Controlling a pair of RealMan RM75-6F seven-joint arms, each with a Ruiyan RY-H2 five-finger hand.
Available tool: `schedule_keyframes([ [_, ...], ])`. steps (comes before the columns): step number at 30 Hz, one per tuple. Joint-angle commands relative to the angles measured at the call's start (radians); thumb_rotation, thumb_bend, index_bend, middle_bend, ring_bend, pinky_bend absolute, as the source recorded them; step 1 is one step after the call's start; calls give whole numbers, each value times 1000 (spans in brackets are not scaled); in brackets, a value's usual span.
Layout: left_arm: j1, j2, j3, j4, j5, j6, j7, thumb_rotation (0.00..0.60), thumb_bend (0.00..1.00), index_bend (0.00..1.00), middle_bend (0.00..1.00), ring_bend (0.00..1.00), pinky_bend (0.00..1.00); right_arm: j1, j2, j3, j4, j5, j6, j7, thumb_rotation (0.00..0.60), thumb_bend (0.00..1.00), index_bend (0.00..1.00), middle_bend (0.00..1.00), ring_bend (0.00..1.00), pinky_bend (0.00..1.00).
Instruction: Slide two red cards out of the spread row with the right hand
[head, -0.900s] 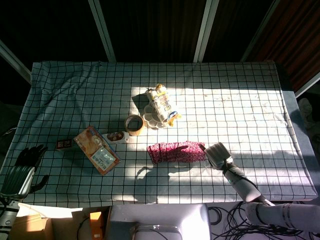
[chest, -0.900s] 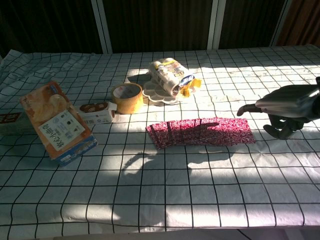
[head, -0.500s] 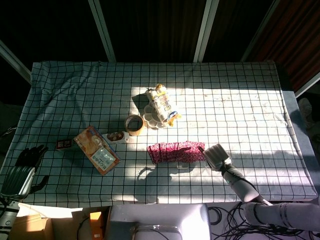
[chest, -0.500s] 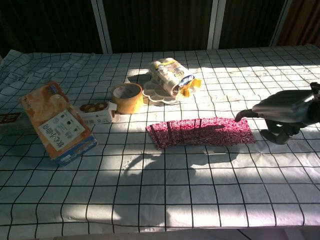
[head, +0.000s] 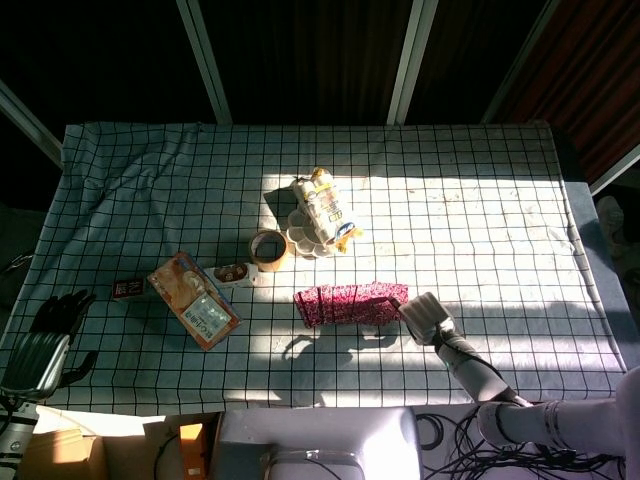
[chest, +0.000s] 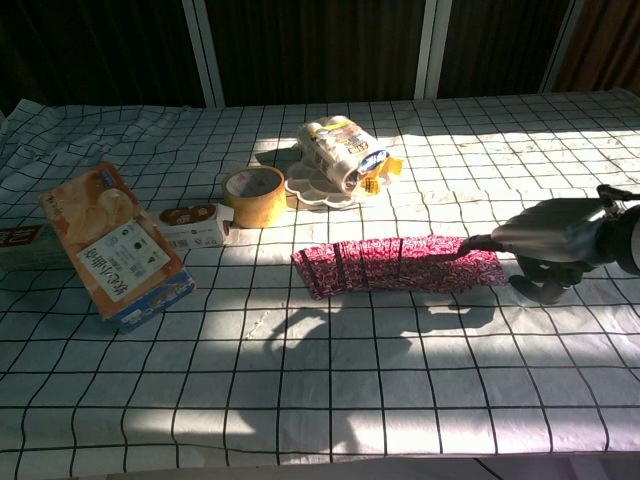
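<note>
I cannot read any text here — the orange box (chest: 115, 245) has a printed label and the small carton (chest: 195, 224) too — but the letters are too small.

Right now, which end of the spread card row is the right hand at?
The end farthest from the tape roll: the right hand reaches one finger over the last cards of the red card row there.

— Home or lab?

— Looks staged for robot trials rather than lived in: grid-printed cloth (head: 480, 200) over a table, loose cables (head: 445, 430) and a grey machine housing (head: 320, 445) at the near edge.

— And behind?

— Dark glazed panels with pale frames (head: 205, 60), possibly a sunroom; hard to tell. Household clutter only: tape roll (chest: 254, 194), snack box (chest: 115, 258).
</note>
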Motion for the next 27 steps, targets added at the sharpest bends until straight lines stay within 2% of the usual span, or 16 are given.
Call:
schedule_keyframes([
  [1, 1, 0, 1, 0, 2, 2, -1, 600, 360, 0, 27, 19, 15, 1, 1, -14, 0, 6, 8, -7, 600, 647, 145, 1000, 1000, 1000],
  [9, 0, 0, 0, 1, 3, 3, -2, 600, 360, 0, 28, 19, 15, -20, 28, -53, -30, -16, 58, -13, 600, 647, 151, 1000, 1000, 1000],
  [27, -1, -3, 1, -2, 2, 0, 8, 600, 360, 0, 32, 19, 15, -128, 112, -178, -108, -179, 138, 0, 600, 647, 179, 1000, 1000, 1000],
])
